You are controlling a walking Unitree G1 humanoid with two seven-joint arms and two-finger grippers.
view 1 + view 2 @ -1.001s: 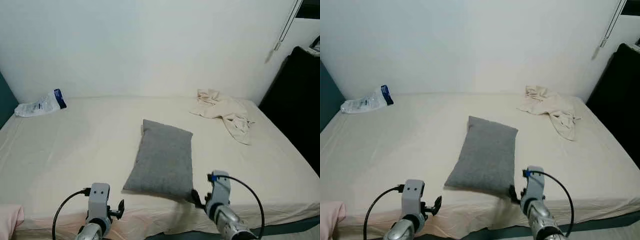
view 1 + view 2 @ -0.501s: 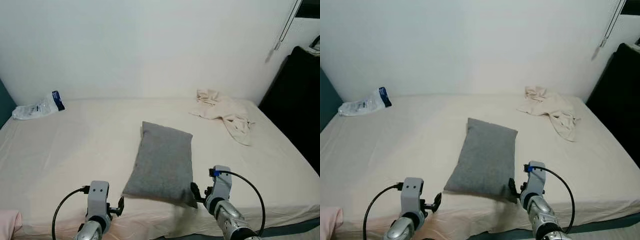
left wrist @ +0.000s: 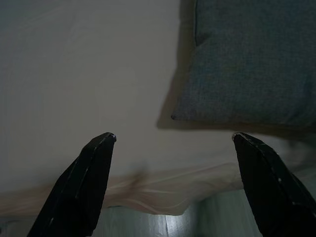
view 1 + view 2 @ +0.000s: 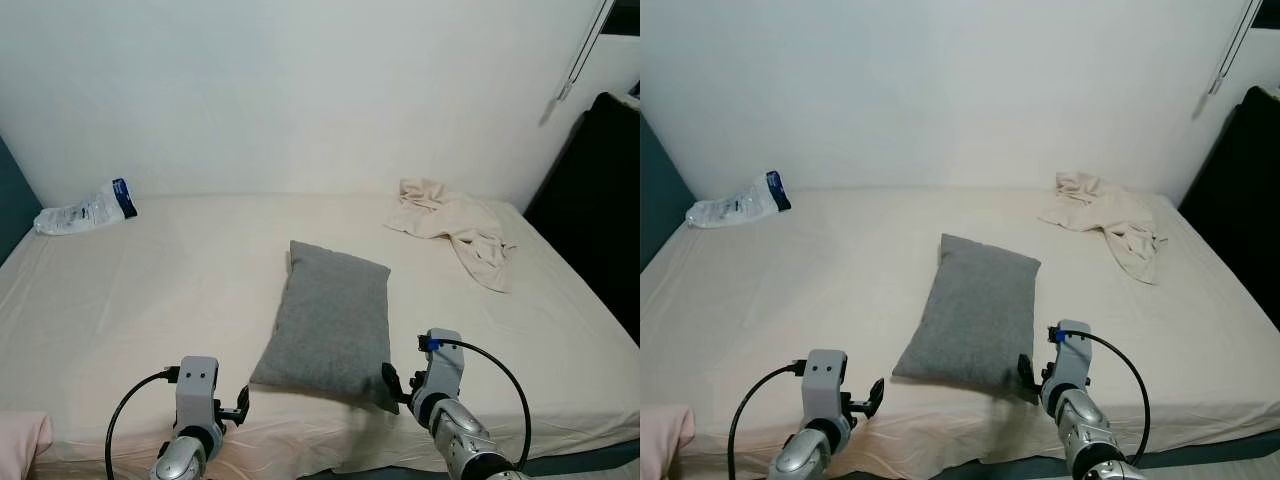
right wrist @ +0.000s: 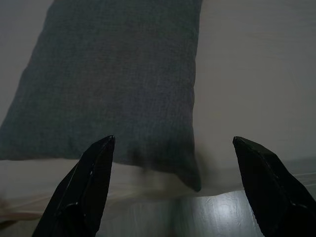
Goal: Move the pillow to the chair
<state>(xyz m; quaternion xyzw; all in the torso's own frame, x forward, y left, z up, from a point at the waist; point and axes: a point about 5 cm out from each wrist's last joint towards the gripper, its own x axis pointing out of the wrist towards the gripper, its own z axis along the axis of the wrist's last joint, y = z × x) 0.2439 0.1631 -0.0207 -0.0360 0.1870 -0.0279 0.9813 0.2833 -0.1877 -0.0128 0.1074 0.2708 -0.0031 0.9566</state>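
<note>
**Ana:** Pillow (image 4: 330,322) first. Where is it?

**Ben:** The grey pillow lies flat on the bed (image 4: 150,300), near the front edge and about in the middle. Nothing is holding it.

**Ana:** So is the job started?

**Ben:** Only just, I think. The pillow is not lifted. It has to go to a chair, and I cannot pick out a chair for sure. There is a big dark shape (image 4: 590,210) at the far right, but I cannot tell what it is.

**Ana:** Where are the robot's arms?

**Ben:** Both are low, at the front edge of the bed. The right pincer (image 5: 173,143) is just by the pillow's near right corner, with its two black fingers spread wide. The corner sits between them in the wrist view, but they do not squeeze it. The left pincer (image 3: 173,138) is near the pillow's near left corner. It is spread wide too, and holds nothing.

**Ana:** What is left to do?

**Ben:** Nearly all of it, I'd say. Grab the pillow, lift it, carry it, and set it on the chair.

**Ana:** Anything else on the bed?

**Ben:** A plastic bag (image 4: 85,208) far back on the left, and a crumpled cream cloth (image 4: 455,228) far back on the right. Both are well apart from the pillow.
</note>
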